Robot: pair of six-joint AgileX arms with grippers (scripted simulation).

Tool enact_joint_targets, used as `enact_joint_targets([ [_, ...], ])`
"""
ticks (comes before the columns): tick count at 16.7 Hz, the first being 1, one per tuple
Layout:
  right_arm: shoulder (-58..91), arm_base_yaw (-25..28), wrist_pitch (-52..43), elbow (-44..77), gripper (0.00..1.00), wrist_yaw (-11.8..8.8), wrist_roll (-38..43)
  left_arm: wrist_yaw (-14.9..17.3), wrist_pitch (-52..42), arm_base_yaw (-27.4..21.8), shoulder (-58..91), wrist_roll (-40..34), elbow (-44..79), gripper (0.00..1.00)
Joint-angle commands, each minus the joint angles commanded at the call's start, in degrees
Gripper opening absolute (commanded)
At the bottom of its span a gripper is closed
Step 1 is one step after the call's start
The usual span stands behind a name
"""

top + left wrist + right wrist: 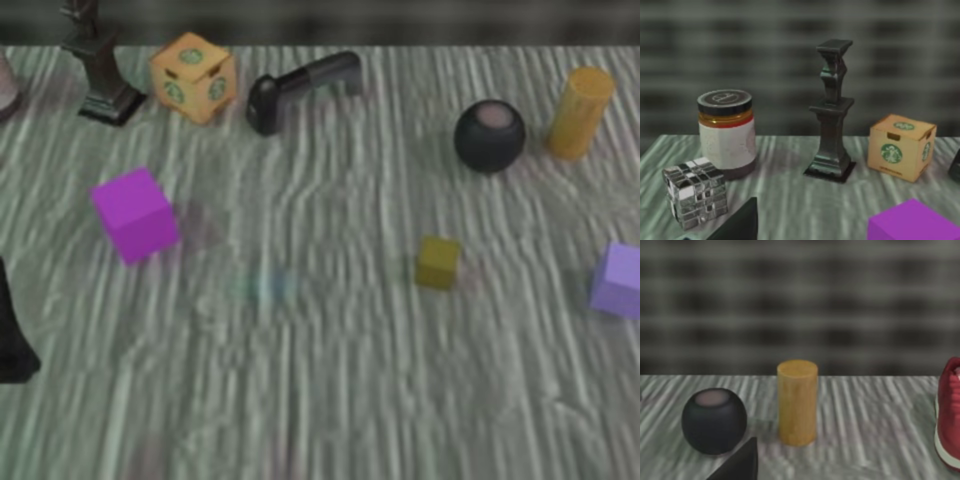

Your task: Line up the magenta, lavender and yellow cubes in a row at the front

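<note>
The left gripper (pixel 12 345) sits at the worktop's left edge; whether its fingers are wide or narrow I cannot tell. The magenta cube (pixel 135 214) lies nearest it, toward the back-left. The yellow cube (pixel 438 262) sits right of centre, well apart, and the lavender cube (pixel 620 281) is at the right edge. The right gripper is out of view. An orange cube (pixel 193 76), statuette (pixel 98 62), dark sphere (pixel 489 135) and cylinder (pixel 579 112) line the back edge, clear of the front.
</note>
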Motion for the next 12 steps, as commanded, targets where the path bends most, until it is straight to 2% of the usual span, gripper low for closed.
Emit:
enact_joint_targets([
  [6, 5.9, 1.86, -3.84, 5.89, 1.0, -0.23, -2.59, 0.0, 0.0, 0.0, 0.0, 0.0, 0.0, 1.0],
  [12, 32.69, 7.91, -18.76, 30.24, 1.0, -0.14, -12.39, 0.0, 0.0, 0.0, 0.0, 0.0, 0.0, 1.0],
])
